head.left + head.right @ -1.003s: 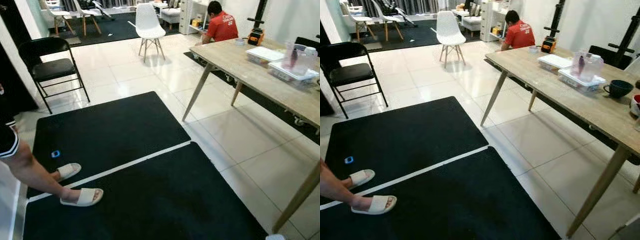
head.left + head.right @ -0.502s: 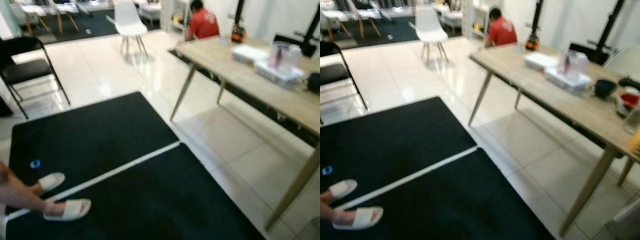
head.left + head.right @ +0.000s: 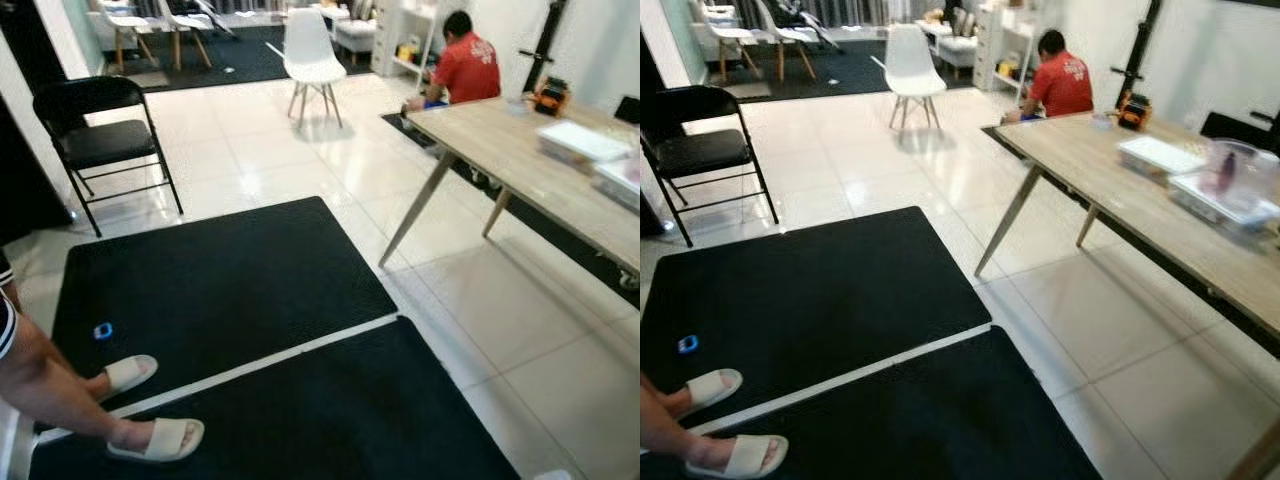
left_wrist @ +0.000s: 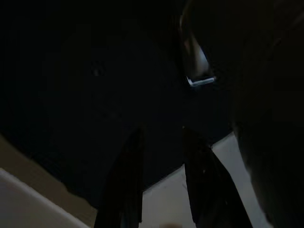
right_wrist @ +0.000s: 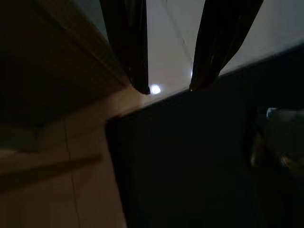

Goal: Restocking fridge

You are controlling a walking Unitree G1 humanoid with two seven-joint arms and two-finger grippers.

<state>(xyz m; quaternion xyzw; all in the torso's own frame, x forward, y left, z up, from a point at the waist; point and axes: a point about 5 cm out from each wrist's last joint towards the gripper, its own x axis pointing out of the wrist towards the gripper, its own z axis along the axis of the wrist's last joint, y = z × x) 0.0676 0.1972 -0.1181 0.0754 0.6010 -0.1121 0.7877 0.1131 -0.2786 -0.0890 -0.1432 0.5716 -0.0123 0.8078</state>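
Black mats (image 3: 230, 280) on white tiles beside wooden table (image 3: 1140, 195).

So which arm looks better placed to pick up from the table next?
Right, probably. The wooden table with its clear containers lies on the robot's right, across the tiled floor. Both grippers hang idle, fingers apart and empty: left gripper, right gripper.

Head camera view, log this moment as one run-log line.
phase: walking, no fridge seen | ahead: black mats, wooden table | person's sandalled feet at left | left gripper open, idle | right gripper open, idle
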